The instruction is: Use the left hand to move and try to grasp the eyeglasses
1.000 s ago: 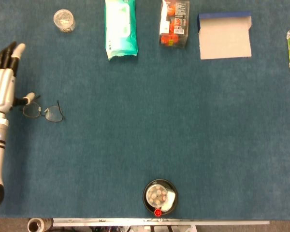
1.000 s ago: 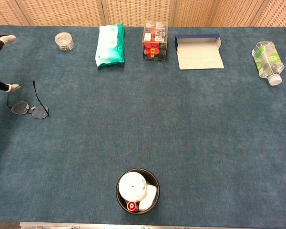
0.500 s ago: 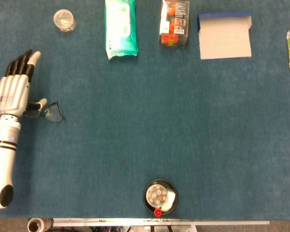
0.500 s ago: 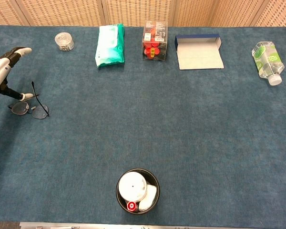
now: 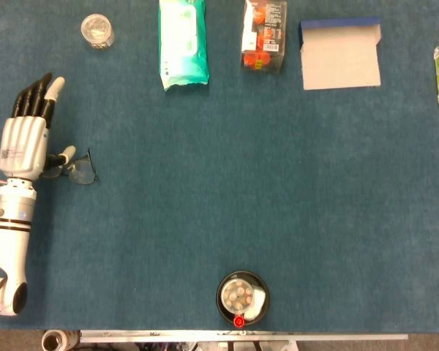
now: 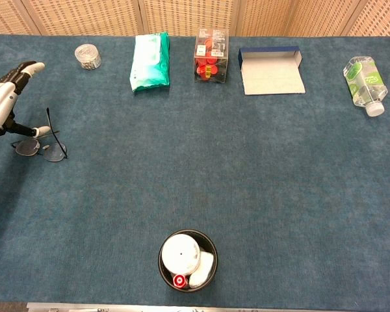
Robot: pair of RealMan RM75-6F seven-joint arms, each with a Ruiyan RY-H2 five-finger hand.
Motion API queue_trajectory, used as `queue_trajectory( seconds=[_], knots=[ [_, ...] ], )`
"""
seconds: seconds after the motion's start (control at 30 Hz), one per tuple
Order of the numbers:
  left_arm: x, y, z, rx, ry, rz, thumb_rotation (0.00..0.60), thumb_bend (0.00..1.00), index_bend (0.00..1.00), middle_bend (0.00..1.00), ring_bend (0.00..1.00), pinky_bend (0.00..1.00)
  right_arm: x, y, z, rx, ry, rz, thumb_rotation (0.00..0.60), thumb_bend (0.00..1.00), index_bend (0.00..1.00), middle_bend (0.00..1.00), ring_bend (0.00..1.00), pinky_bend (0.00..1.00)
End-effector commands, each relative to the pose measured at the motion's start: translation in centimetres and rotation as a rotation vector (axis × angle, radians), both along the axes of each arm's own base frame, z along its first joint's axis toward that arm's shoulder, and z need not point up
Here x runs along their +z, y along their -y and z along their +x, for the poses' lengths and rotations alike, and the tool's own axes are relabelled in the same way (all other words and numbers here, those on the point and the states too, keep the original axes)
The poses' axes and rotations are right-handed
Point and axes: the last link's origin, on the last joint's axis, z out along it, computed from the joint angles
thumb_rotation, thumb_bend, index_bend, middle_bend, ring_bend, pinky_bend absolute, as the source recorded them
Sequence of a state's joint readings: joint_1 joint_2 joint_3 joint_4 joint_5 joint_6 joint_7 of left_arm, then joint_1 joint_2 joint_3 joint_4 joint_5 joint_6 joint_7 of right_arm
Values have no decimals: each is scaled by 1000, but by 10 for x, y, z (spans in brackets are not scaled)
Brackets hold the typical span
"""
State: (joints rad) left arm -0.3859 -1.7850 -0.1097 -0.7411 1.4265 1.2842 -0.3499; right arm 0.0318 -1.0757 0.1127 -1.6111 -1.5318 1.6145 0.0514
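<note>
One target: thin dark wire-framed eyeglasses (image 5: 74, 170) lie flat on the blue-carpeted bench (image 5: 227, 183), near its left edge, one temple arm sticking up away from the lenses.
Left hand: white robotic left hand (image 5: 25, 139) with black fingers, flat above the bench, fingers stretched straight and apart, holding nothing.
Relation: from above, the hand hides only part of the left lens; its thumb reaches over the frame, right lens showing just beside it. Whether it touches, I cannot tell.
Step advice: likely best to lower gently, then curl thumb and fingers around the frame's bridge, not the lenses, so the glasses do not skid.
Right hand: out of sight.
</note>
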Motion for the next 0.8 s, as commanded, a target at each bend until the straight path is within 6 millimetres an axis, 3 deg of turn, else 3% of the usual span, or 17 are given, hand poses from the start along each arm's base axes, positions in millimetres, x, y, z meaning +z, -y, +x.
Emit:
queue_trajectory(
  seconds=[0.03,0.57,0.8],
  knots=[
    [-7,2,0,-11,-14,-21,600,144,0,0,0,66,0,0,0,0,1,0,600,655,440,436,413,550],
    [-13,3,-3,-7,-44,-47,600,144,0,0,0,66,0,0,0,-1,2,-1,600,655,440,436,413,550],
    [8,5,11,-68,-39,13,600,144,0,0,0,66,1,0,0,-1,3,-2,600,655,440,436,413,550]
  ],
)
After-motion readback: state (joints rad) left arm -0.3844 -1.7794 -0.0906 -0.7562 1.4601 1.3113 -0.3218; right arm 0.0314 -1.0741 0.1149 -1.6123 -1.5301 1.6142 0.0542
